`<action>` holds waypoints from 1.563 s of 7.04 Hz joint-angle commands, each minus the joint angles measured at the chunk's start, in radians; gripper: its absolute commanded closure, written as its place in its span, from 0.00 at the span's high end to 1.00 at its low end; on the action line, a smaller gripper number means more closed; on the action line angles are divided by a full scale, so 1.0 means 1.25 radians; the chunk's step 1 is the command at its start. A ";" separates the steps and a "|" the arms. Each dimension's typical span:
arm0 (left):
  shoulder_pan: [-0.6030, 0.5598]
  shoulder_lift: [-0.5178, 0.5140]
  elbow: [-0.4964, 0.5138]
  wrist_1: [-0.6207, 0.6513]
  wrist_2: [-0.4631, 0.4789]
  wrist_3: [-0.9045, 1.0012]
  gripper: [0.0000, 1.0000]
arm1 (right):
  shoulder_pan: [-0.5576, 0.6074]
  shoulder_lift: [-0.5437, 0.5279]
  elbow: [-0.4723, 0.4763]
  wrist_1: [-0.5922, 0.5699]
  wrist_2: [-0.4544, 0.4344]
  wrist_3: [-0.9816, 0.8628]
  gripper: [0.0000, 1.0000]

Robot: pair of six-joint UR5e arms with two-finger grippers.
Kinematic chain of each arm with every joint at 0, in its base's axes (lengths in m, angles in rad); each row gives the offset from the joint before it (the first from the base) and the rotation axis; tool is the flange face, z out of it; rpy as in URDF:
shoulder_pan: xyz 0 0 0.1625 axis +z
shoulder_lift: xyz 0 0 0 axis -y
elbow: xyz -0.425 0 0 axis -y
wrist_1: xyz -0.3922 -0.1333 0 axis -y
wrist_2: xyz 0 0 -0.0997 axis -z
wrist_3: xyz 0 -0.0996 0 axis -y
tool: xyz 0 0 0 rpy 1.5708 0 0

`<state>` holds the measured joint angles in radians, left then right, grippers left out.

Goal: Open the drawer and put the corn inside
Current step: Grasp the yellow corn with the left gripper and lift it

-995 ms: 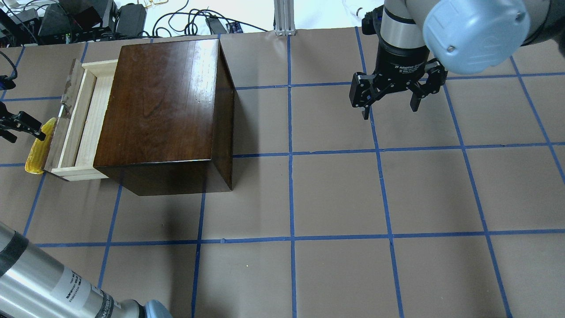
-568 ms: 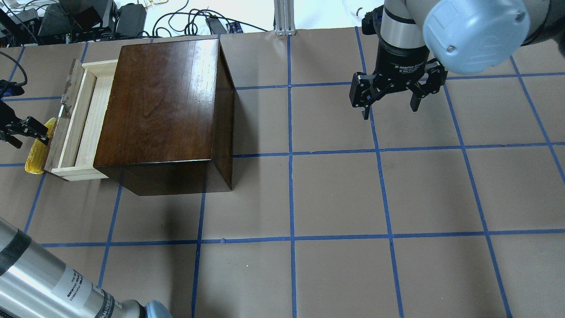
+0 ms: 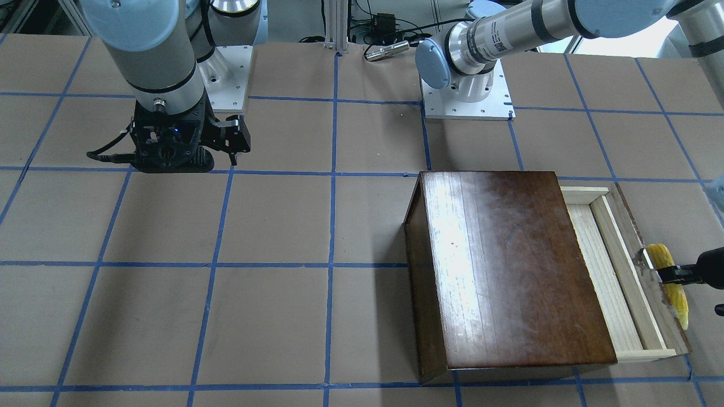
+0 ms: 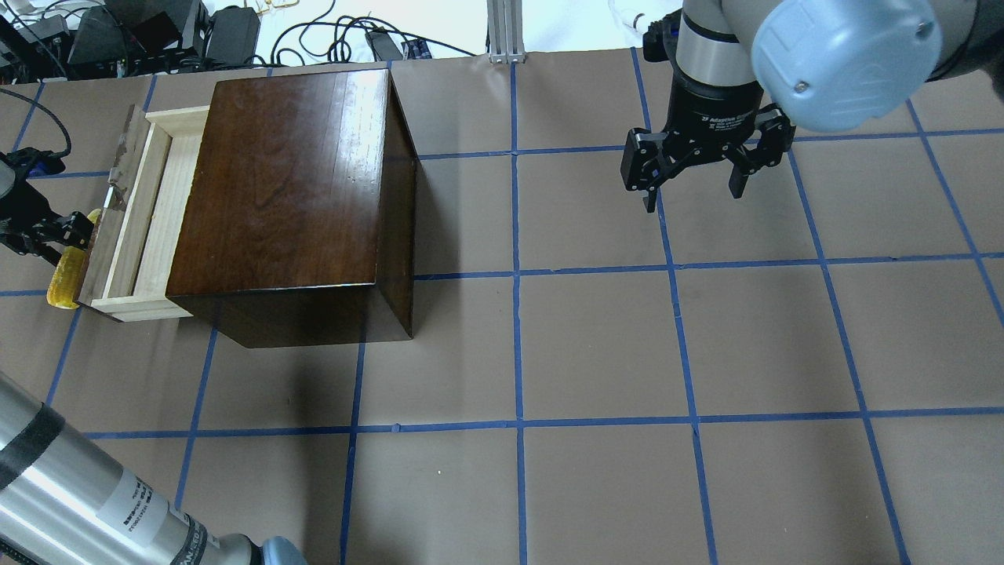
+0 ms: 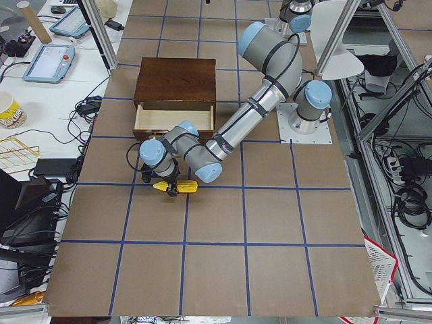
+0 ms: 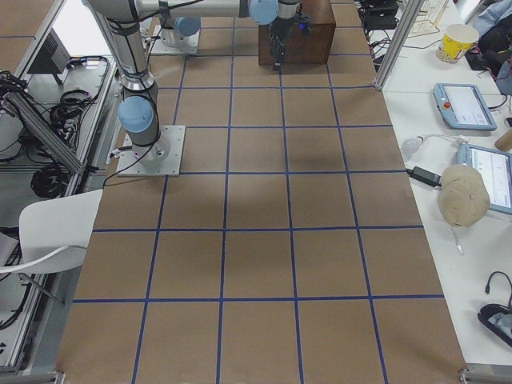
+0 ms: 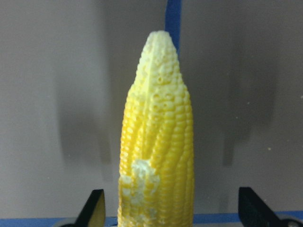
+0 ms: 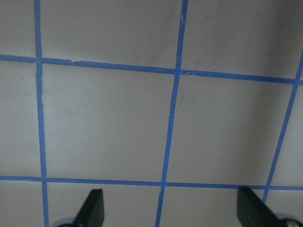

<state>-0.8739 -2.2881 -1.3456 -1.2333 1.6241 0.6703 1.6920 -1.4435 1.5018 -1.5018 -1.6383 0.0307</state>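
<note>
The yellow corn (image 4: 63, 276) lies on the table just outside the dark front panel of the drawer (image 4: 149, 212), which stands pulled out of the dark-brown box (image 4: 290, 180). The pale drawer tray holds nothing. My left gripper (image 4: 67, 238) is down over the corn's middle. In the left wrist view the corn (image 7: 156, 142) sits between its two open fingers (image 7: 94, 208) with a gap on each side. My right gripper (image 4: 694, 196) is open and empty, hanging over bare table far to the right of the box.
Blue tape lines grid the brown table. Cables and power bricks (image 4: 157, 31) lie beyond the far edge behind the box. A metal post (image 4: 506, 31) stands at the back middle. The left arm's forearm (image 4: 94, 494) crosses the near left corner.
My left gripper has moved in toward the drawer front and now straddles the corn. The corn, drawer and right arm have stayed put.
</note>
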 commanded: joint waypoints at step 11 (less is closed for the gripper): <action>-0.148 0.188 0.186 -0.250 -0.038 -0.071 0.00 | 0.000 0.000 0.000 0.000 0.000 0.001 1.00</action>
<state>-1.0105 -2.0850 -1.1118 -1.5051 1.5775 0.6475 1.6920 -1.4435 1.5018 -1.5018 -1.6383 0.0310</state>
